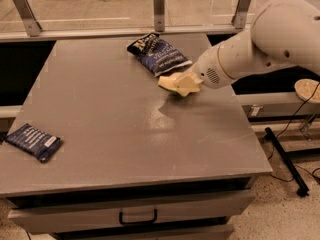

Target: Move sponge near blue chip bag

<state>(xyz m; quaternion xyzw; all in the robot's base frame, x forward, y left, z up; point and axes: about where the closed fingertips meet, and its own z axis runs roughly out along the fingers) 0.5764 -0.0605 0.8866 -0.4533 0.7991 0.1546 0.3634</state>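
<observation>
Occupying most of the camera view, the grey table [100, 109] carries loose items; a drawer with a dark handle [137, 218] is fitted below its front edge. The white robot arm [280, 34] enters from the right edge and slopes down and leftward over the far right part of the tabletop. The blue chip bag [159, 55] lies flat near the far edge, black end toward the rear. The sponge [170, 81] sits at the arm's tip, just beside the near right corner of the bag; contact between sponge and bag cannot be confirmed. The gripper [186, 83] is located directly right of the sponge, and its cream fingers are clenched on the sponge's right end (finger and foam colours are close, so the exact boundary is hard to trace). A shadow on the tabletop below and slightly left of the sponge indicates that it is held clear of the surface. A smaller flat blue packet [34, 142] with a white label lies at the near left edge, well apart from the sponge and gripper.
</observation>
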